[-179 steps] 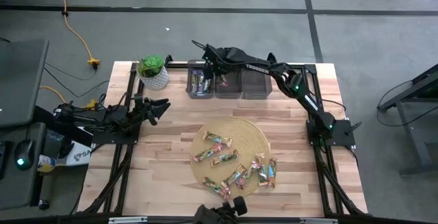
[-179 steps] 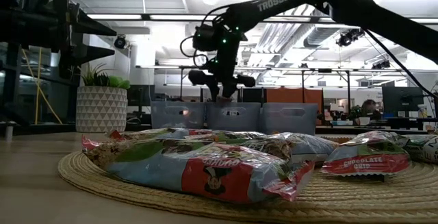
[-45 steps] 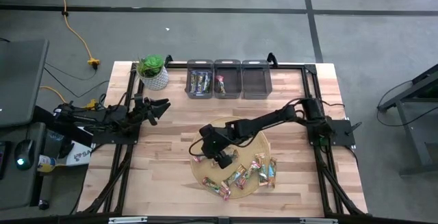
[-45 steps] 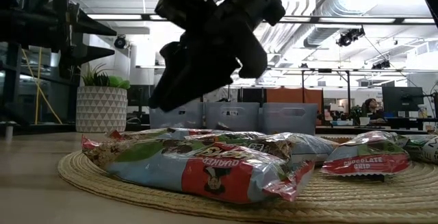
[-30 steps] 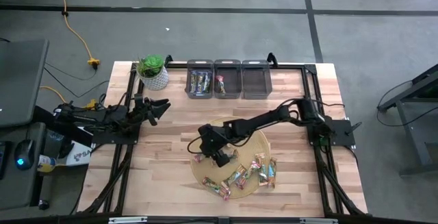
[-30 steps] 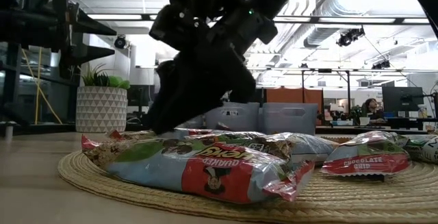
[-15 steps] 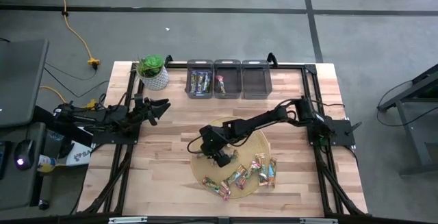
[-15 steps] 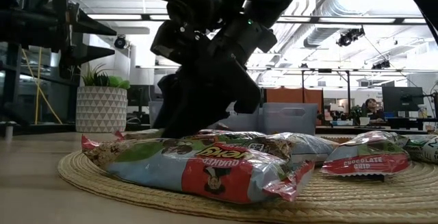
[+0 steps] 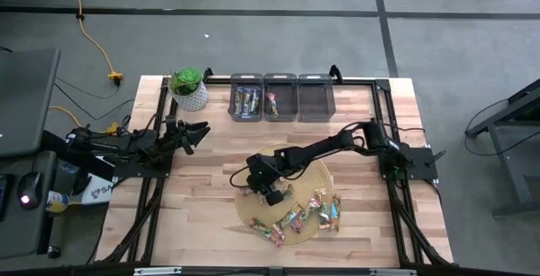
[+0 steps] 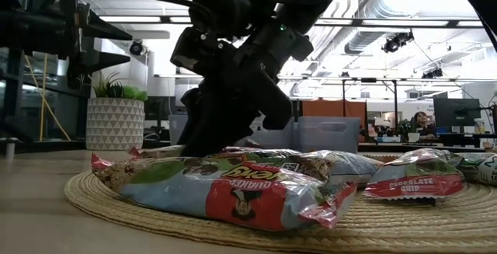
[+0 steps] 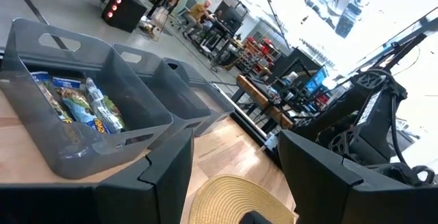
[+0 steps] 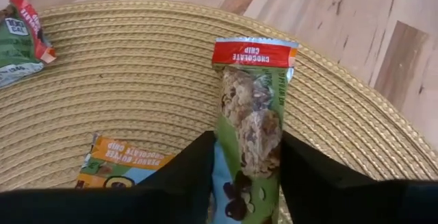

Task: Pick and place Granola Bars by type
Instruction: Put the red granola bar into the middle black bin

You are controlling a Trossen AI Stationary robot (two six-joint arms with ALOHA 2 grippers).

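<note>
A round straw mat (image 9: 314, 173) holds several granola bars (image 9: 297, 217). My right gripper (image 9: 257, 185) is down on the mat's left part, closing on a green bar with a red end (image 12: 250, 107). Beside it lie an orange-ended bar (image 12: 113, 159) and a green bar (image 12: 17, 39). In the low view the right gripper (image 10: 225, 141) stands behind the nearest bars (image 10: 225, 188). My left gripper (image 9: 192, 130) is open and empty at the table's left edge; it also shows in the left wrist view (image 11: 236, 169). My right gripper has the green bar between its two fingers, which meet its two long sides (image 12: 226, 157) near the end closer to the wrist. The fingers come from above, slanting, and lie along the bar. The bar lies flat on the mat, its red end (image 12: 253, 51) pointing away.
Three grey bins stand in a row at the far edge: the left bin (image 9: 235, 107) holds blue bars, the middle bin (image 9: 289, 107) a pink bar, and nothing shows in the right bin (image 9: 315, 101). A potted plant (image 9: 189, 89) stands at the far left.
My right gripper has gone down onto the left part of the mat and has settled around the green bar. In the last half second it has hardly moved. The bars on the mat have stayed where they were.
</note>
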